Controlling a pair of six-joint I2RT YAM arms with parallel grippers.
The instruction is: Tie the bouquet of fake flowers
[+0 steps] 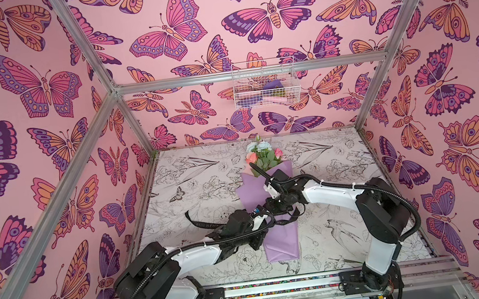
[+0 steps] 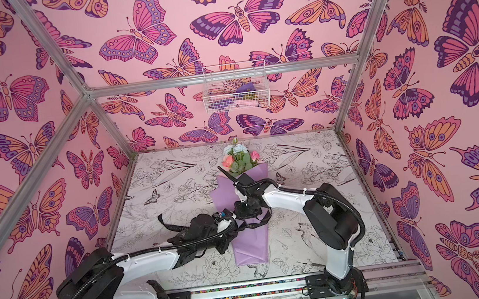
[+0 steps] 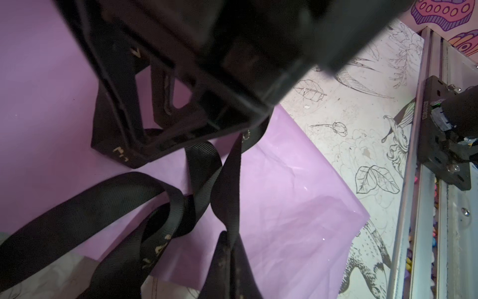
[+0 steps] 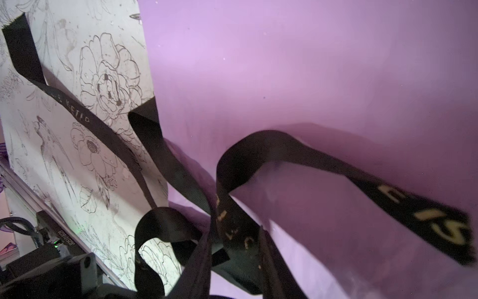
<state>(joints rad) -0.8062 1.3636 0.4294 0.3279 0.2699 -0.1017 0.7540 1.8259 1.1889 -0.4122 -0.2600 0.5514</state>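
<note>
The bouquet of fake flowers (image 1: 263, 156) (image 2: 241, 159) lies mid-table, blooms toward the back wall, wrapped in lilac paper (image 3: 284, 207) (image 4: 284, 64). A black ribbon (image 1: 197, 222) (image 3: 103, 202) (image 4: 284, 145) with pale lettering loops loosely over the wrap's narrow part. Both grippers meet above that spot. My left gripper (image 1: 263, 218) (image 3: 230, 244) is shut on a ribbon strand. My right gripper (image 1: 275, 206) (image 4: 235, 248) has its fingers apart, with ribbon lying between them. One ribbon end trails left on the table; the other sticks out free in the right wrist view.
The table (image 1: 342, 175) carries printed black-line flower drawings. A white wire basket (image 1: 264, 83) hangs on the back wall above the blooms. A metal rail (image 1: 278, 287) with both arm bases runs along the front edge. Butterfly-patterned walls and aluminium posts enclose the sides.
</note>
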